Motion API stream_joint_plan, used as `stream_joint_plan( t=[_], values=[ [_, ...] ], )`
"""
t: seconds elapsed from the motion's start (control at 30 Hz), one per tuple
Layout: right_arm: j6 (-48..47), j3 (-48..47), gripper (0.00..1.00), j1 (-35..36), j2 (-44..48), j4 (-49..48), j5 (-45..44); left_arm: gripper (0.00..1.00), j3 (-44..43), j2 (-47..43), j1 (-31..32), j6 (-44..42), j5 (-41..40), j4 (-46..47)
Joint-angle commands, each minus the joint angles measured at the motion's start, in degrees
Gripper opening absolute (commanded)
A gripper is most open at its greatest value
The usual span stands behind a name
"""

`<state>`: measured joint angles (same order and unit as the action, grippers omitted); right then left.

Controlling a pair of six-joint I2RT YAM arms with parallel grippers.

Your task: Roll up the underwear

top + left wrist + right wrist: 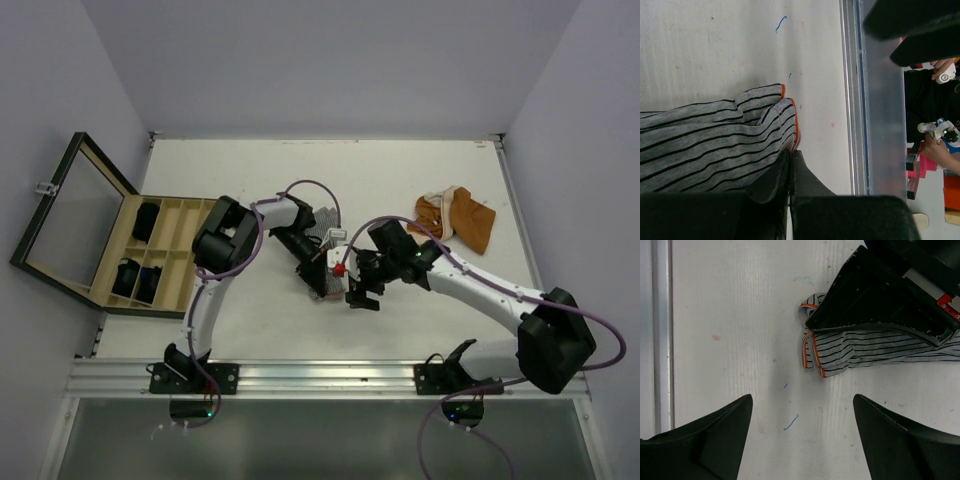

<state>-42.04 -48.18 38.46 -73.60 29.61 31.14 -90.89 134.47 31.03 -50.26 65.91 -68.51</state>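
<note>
The left arm and the right arm share 1 build: white tubular links joined by bulky black joint housings. A purple cable loops along each arm. Black brackets carry the 2 bases. The right gripper has 2 broad, black, wedge-shaped fingers. The left gripper is black too, with a small red part on its body.
</note>
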Motion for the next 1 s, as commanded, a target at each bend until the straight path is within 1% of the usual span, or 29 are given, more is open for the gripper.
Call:
stream_joint_plan(
  t=[0.0,0.13,0.43,0.47,0.53,0.57,0.63,0.73,0.8,0.83,0.97],
  values=[
    [-3.8,0.8,0.86,2.5,-3.8,-11.1,-4.9,0.0,-0.5,2.8,-0.2,-2.2,-5.5,3.2],
    [-7.1,2.2,0.87,6.2,-5.5,-15.1,-6.3,0.0,-0.2,2.7,-0.4,-2.5,-5.8,2.6],
    [-7.1,6.7,0.8,7.9,-9.2,-26.3,-6.0,0.0,0.0,2.8,-1.0,-2.7,-5.8,1.7],
    [-7.0,7.1,0.78,7.9,-9.6,-28.4,-6.1,0.0,0.0,2.8,-0.9,-2.7,-5.7,1.6],
    [-7.3,7.5,0.75,8.1,-10.2,-29.3,-6.6,0.0,0.2,2.7,-1.1,-2.7,-5.8,1.6],
    [-7.2,7.6,0.74,8.1,-11.2,-32.2,-6.8,0.0,0.2,2.9,-1.1,-2.7,-5.9,1.5],
    [-7.0,5.9,0.73,8.0,-12.8,-31.5,-6.3,0.0,0.1,3.0,-1.1,-2.7,-6.1,1.5],
    [-6.7,4.0,0.68,8.6,-15.3,-30.1,-5.4,0.0,0.2,3.1,-1.4,-2.6,-6.1,1.5],
    [-7.4,2.7,0.62,9.2,-17.1,-28.5,-5.6,0.0,0.5,3.1,-1.8,-2.4,-6.1,1.7],
    [-7.6,1.8,0.58,9.3,-18.2,-27.9,-5.6,0.0,0.7,3.1,-2.0,-2.0,-6.1,2.0],
    [-7.8,1.0,0.54,9.9,-20.3,-27.5,-5.7,0.0,0.8,3.3,-2.6,-1.9,-6.0,2.1]
  ],
)
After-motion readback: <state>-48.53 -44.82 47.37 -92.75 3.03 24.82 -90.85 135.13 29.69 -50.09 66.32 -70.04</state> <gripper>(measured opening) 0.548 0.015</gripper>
